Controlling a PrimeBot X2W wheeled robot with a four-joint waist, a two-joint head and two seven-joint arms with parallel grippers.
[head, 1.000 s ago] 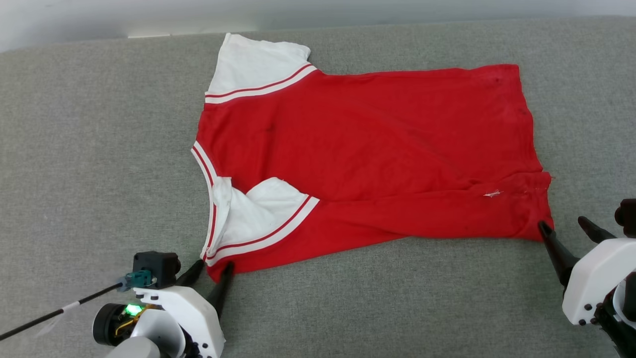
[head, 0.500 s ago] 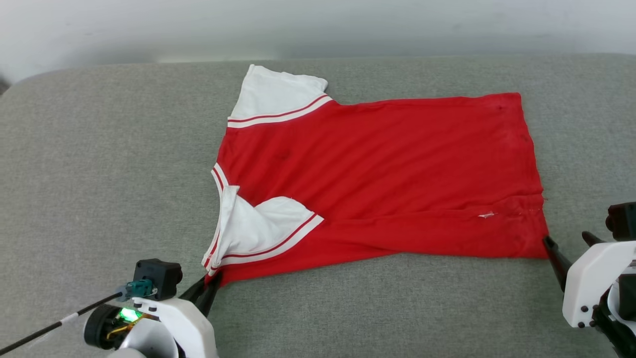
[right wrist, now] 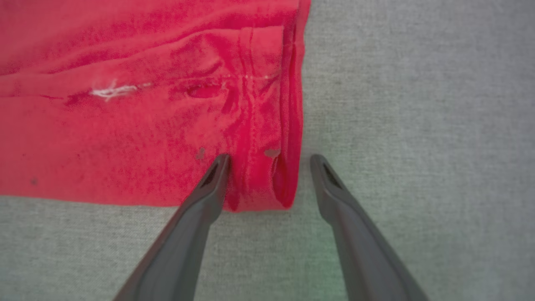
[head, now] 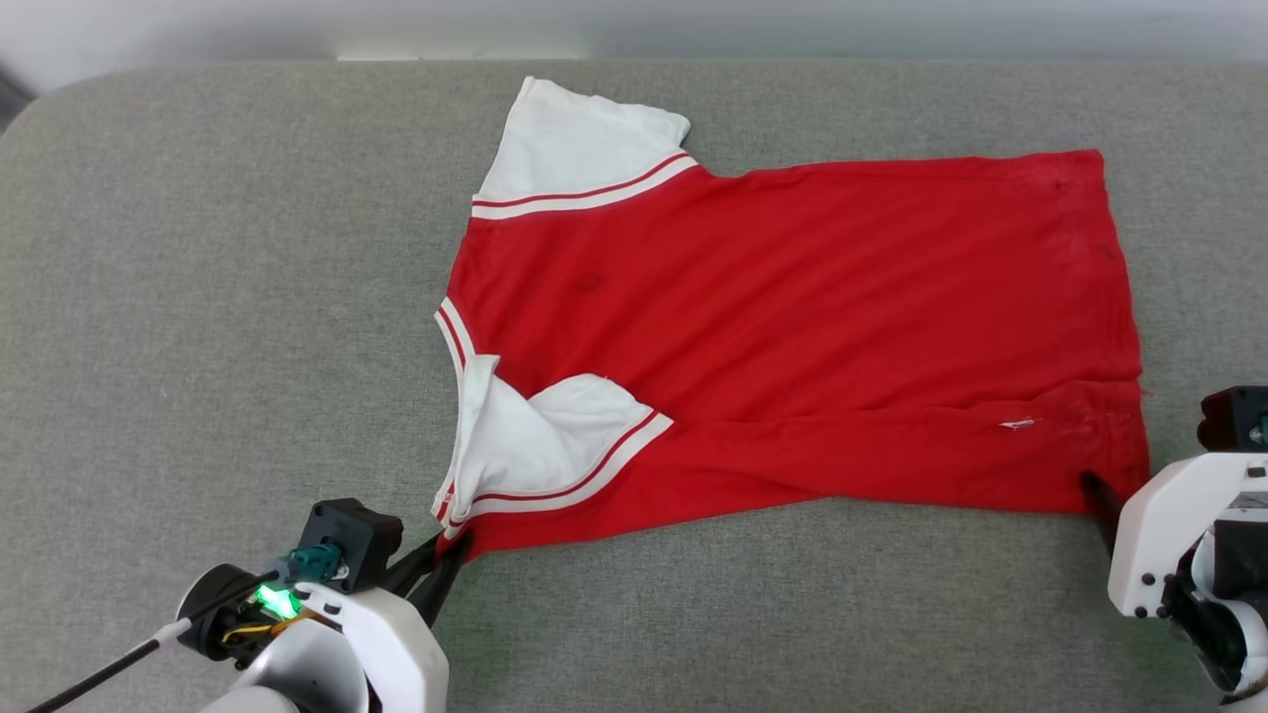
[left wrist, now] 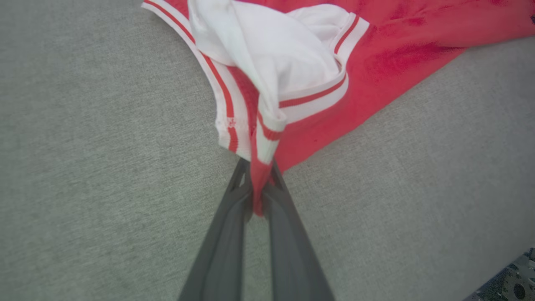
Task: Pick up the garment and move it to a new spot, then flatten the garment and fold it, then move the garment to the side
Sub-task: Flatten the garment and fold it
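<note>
The garment [head: 792, 327] lies flat on the grey cushion, red body to the right and white sleeves to the left, with its near long edge folded over. My left gripper [head: 446, 550] is at its near-left corner. In the left wrist view that gripper [left wrist: 259, 184] is shut on the red and white striped corner [left wrist: 259, 138], which bunches up between the fingers. My right gripper [right wrist: 269, 161] is open and straddles the near-right hem corner [right wrist: 259, 184], with one finger [right wrist: 211, 188] on the red cloth and the other on the cushion. One dark right finger [head: 1097, 493] shows at the hem.
The grey fabric cushion [head: 198, 297] runs across the whole view, with its rounded far edge and a pale wall [head: 634, 25] behind. A thin black cable [head: 99, 673] trails from my left wrist toward the lower left.
My left gripper has shut on the near-left corner, which it straddled open before. My right gripper stays open at the hem corner. The head camera has shifted, so the whole picture has moved.
</note>
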